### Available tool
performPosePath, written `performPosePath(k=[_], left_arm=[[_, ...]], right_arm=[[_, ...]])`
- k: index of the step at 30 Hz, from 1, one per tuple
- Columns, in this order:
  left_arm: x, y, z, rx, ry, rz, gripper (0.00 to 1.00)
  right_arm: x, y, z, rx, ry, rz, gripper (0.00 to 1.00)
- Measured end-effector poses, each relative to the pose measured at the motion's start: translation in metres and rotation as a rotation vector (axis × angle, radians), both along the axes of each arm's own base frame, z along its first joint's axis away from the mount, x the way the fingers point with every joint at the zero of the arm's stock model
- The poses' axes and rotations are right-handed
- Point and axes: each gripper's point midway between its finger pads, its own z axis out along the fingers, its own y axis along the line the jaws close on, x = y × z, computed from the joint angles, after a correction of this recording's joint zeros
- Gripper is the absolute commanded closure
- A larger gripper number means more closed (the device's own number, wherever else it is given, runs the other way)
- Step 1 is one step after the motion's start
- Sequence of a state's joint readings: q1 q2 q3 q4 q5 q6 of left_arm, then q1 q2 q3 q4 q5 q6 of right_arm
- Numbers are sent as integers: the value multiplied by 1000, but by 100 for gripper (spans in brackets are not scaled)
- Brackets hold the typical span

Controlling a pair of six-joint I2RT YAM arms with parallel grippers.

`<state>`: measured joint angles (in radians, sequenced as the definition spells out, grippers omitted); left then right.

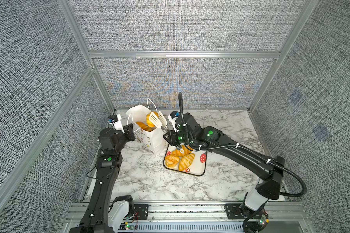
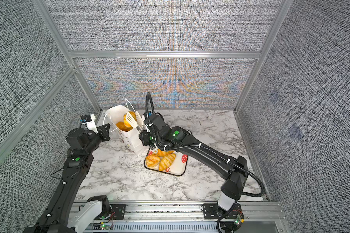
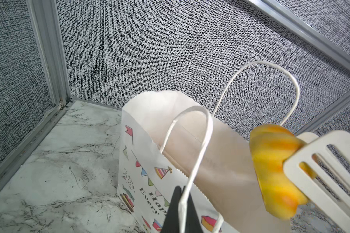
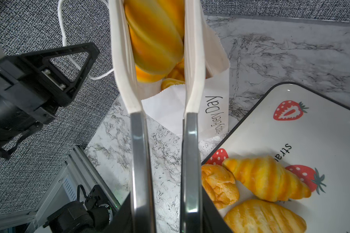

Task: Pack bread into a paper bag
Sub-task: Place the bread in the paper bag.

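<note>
Tongs (image 4: 139, 151) are resting in the right pincer (image 1: 171, 139), whose jaws, partly open, are clamping the steel arms. The white blades are squeezing a roll (image 4: 156, 36) over the bag (image 1: 150, 141) mouth. At the bag's nine o'clock the left pincer (image 3: 181, 203) is pinching a cord (image 3: 198, 153), fully closed, holding the mouth wide. Release is coming next, I judge: blades parting squarely above the opening. Glossy orange, brown-striped bread (image 4: 172, 82) is lying inside. Three pieces (image 4: 267, 179) are waiting on the tray (image 4: 271, 125) at four o'clock.
</note>
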<state>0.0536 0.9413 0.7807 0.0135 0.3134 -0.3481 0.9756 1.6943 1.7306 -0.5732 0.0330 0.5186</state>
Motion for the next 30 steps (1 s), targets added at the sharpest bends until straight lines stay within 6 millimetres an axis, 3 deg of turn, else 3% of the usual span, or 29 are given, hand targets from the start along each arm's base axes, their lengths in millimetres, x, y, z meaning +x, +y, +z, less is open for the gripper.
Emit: performPosePath(k=[11, 19, 30], left_arm=[[0, 0, 0, 0, 1, 0, 100], [0, 0, -1, 0, 2, 0, 100], [0, 0, 0, 0, 1, 0, 100]], right_arm=[[-2, 5, -14, -9, 34, 12, 62], [-6, 4, -19, -8, 57, 15, 55], [-9, 1, -16, 0, 54, 17, 49]])
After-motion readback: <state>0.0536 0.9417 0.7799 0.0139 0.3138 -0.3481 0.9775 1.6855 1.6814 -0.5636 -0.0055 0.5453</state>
